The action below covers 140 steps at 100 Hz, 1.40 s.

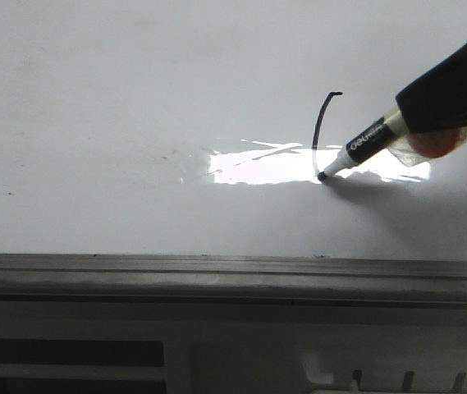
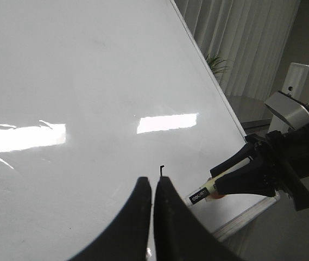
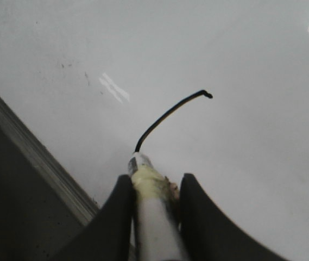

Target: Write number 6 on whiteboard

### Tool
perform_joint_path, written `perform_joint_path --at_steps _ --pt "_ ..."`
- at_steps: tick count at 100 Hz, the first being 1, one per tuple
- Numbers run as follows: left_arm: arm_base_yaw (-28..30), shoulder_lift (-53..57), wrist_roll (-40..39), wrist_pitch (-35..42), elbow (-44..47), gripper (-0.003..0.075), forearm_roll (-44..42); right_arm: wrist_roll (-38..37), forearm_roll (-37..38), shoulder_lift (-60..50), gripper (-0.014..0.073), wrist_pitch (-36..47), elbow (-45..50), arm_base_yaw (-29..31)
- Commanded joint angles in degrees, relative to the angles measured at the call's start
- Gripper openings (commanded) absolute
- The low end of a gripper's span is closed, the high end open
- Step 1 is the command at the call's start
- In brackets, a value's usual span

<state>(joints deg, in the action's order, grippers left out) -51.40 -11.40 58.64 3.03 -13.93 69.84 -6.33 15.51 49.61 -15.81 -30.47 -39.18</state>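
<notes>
The left gripper (image 2: 153,196) hangs over the whiteboard (image 1: 118,123) with its jaws pressed together and nothing between them. Further right, toward the board's near rim, the number 6 (image 1: 322,123) exists only as a curved black stem, no loop drawn. At its lower end rests the tip of the marker pen (image 1: 356,150), which the right gripper (image 3: 154,187) clamps between both fingers.
</notes>
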Motion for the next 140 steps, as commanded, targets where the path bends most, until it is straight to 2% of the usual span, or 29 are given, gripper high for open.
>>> perform_joint_path --at_steps 1,30,78,103,121,130,137,140 --pt "0.1 -0.6 -0.6 1.5 -1.7 -0.0019 0.0 0.3 1.7 -0.7 -0.0064 -5.2 -1.2 1.0" --pt "0.1 -0.6 -0.6 1.5 -1.7 -0.0019 0.0 0.3 2.1 -2.8 -0.0064 -4.3 -5.7 2.7" --pt "0.1 -0.6 -0.6 0.7 -1.7 -0.0019 0.1 0.3 0.7 4.6 -0.0064 3.6 -6.4 2.2" --pt "0.1 -0.6 -0.6 -0.6 -1.7 -0.0019 0.1 0.3 0.6 3.3 -0.0064 2.7 -6.6 2.1" --pt "0.1 -0.6 -0.6 -0.6 -1.9 -0.0019 1.9 0.3 -0.8 -6.1 -0.0064 1.9 -10.6 -2.2" --pt "0.1 -1.3 -0.6 -3.0 -1.9 -0.0015 2.0 0.3 -1.0 -10.3 -0.0064 -0.2 -12.5 -5.4" --pt "0.1 -3.3 -0.5 -5.7 -2.1 0.0017 1.1 0.3 -1.1 -12.0 -0.0064 -2.9 -13.1 -7.3" --pt "0.1 -4.5 -0.5 -7.3 -2.5 0.0054 -0.6 0.3 -1.1 -12.1 -0.0064 -4.5 -13.2 -7.9"
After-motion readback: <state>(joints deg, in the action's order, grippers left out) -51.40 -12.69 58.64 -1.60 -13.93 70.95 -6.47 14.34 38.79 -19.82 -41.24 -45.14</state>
